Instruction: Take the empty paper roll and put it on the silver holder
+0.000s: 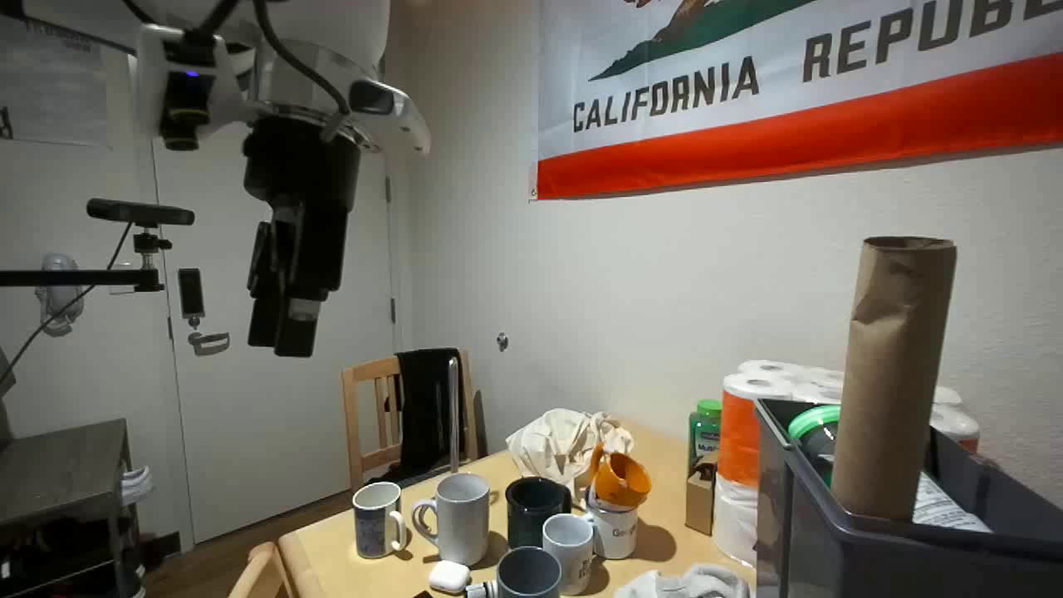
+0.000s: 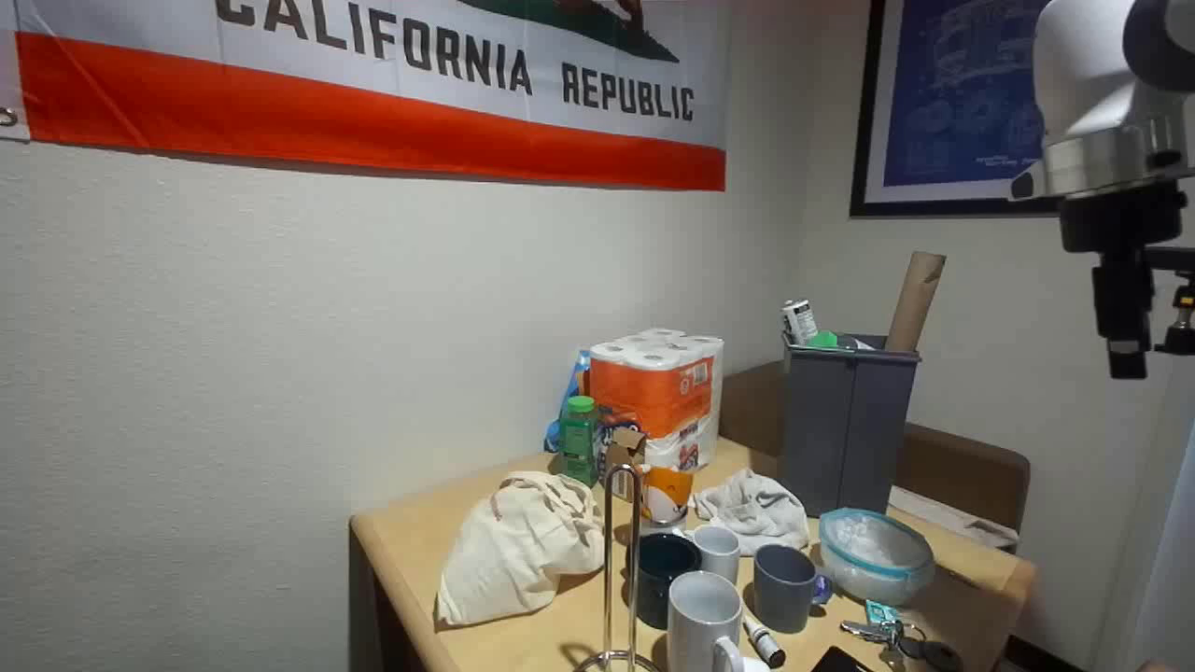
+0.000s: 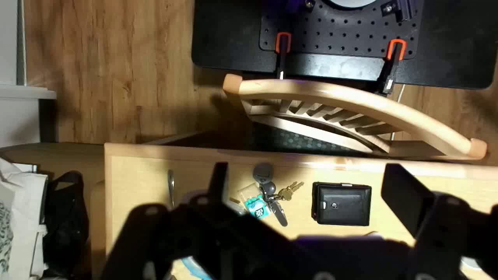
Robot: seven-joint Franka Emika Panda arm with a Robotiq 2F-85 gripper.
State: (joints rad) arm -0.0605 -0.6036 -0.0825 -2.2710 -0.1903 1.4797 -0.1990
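A pale wooden surface (image 1: 664,486) is stretching across 6 o'clock in an exterior view, while a California Republic flag (image 1: 801,124) is hanging at 2 o'clock. A white robot arm (image 2: 1088,84) is looming at 2 o'clock in an exterior view. A grey bin (image 2: 840,439) is standing at 4 o'clock in both exterior views, a packet of white paper rolls (image 2: 653,387) sitting at its 9 o'clock in an exterior view. The empty paper roll (image 2: 915,303), a brown cardboard tube, is jutting from the bin on its 3 o'clock side, leaning with its top between 12 and 1 o'clock. Well apart from it at 8 o'clock, the silver holder (image 2: 609,560) is standing on the surface. At the arm's 6 o'clock end, the tool (image 3: 307,177) is hanging well apart from the roll; in the wrist view, its 2 fingers (image 3: 402,196) are standing wide apart, the surface showing between them. A dark mug (image 2: 667,593) is standing at the holder's 3 o'clock. In the wrist view, a black wallet (image 3: 342,204) is lying on the surface at 4 o'clock, and a bunch of keys (image 3: 286,193) is resting at 5 o'clock.
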